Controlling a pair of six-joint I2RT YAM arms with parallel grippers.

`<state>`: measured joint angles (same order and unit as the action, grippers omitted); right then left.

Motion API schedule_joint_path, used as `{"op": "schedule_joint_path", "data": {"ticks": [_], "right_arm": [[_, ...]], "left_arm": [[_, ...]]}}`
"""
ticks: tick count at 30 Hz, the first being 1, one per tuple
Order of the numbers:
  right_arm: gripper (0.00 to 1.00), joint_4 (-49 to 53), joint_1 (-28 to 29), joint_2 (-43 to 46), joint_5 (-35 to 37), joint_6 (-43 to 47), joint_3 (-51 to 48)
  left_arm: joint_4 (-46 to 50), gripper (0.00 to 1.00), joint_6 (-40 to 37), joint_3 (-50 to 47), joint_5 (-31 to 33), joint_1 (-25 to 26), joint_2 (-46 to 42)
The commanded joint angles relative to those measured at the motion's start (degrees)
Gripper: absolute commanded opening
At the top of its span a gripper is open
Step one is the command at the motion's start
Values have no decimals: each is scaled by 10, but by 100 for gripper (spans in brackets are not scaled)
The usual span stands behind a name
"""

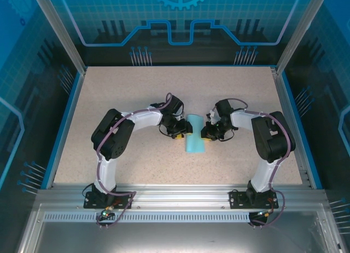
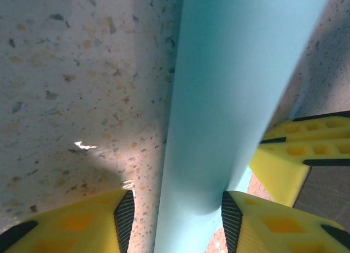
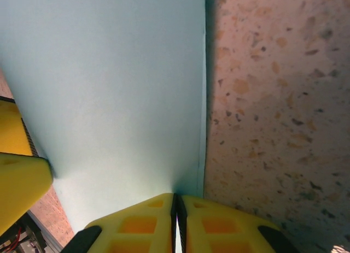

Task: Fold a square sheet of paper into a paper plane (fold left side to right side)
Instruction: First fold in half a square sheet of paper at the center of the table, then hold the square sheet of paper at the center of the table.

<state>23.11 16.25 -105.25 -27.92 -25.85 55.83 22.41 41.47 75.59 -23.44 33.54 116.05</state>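
The square sheet of paper (image 1: 194, 134) is light blue and lies folded over on itself at the middle of the table, as a narrow upright strip. My left gripper (image 1: 182, 134) is at its left side. In the left wrist view the rounded fold of the sheet (image 2: 229, 89) bulges between the open left gripper (image 2: 175, 220); the right pad (image 2: 231, 220) touches it and the left pad (image 2: 124, 217) stands apart from it. My right gripper (image 1: 206, 134) is at the sheet's right side. In the right wrist view the right gripper (image 3: 178, 220) is shut on the paper's (image 3: 109, 89) layered edges.
The speckled beige tabletop (image 1: 136, 94) has a blue rim and aluminium frame posts around it. The two grippers face each other closely across the strip; the right gripper's yellow fingers (image 2: 306, 154) show beside the fold in the left wrist view.
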Motion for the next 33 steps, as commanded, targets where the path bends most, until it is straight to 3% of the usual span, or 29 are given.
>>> {"op": "schedule_joint_path", "data": {"ticks": [1,18,33], "right_arm": [[14,20,5,-10,27,5,-4],[20,32,3,50,15,6,7],[19,29,6,42,-4,5,10]], "left_arm": [[-1,50,5,-1,-15,5,17],[0,49,6,1,-12,7,30],[2,49,5,3,-10,9,33]]}}
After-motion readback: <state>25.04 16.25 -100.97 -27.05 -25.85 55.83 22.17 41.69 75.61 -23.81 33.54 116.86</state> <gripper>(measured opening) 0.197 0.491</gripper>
